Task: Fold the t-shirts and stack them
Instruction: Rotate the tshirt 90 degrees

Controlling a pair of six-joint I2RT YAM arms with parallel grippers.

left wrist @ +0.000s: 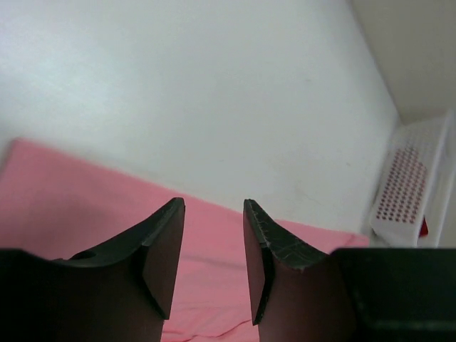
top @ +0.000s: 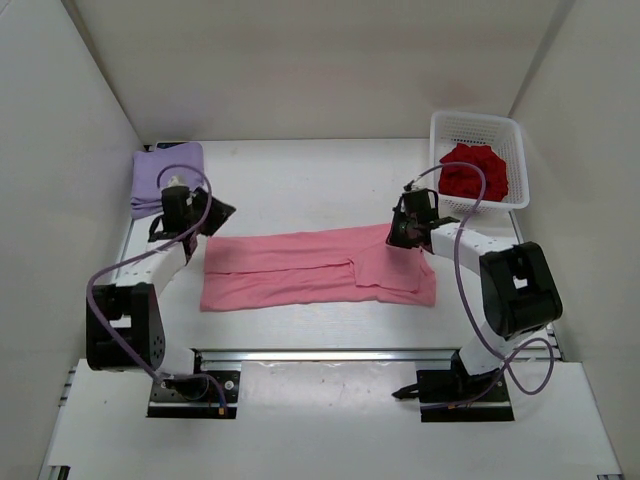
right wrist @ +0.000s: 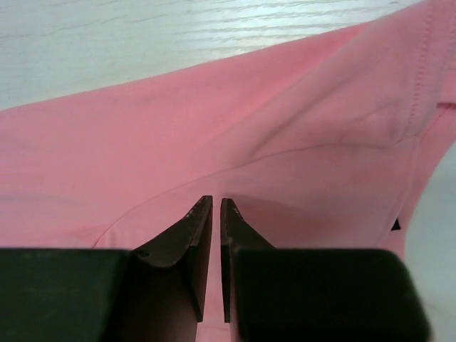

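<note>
Top external: pink shirt point(top: 290, 270) looks soft, limp, light; take its edges. Left gripper point(left wrist: 214, 206) jaws spread, empty; right gripper point(right wrist: 216, 203) nearly shut, also empty.

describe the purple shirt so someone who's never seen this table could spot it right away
On the white table, look to the far left corner. The purple shirt lies there as a small folded bundle. The pink shirt is spread out mid-table and the red shirt is bunched in the basket far right; only this one is lavender.
</note>
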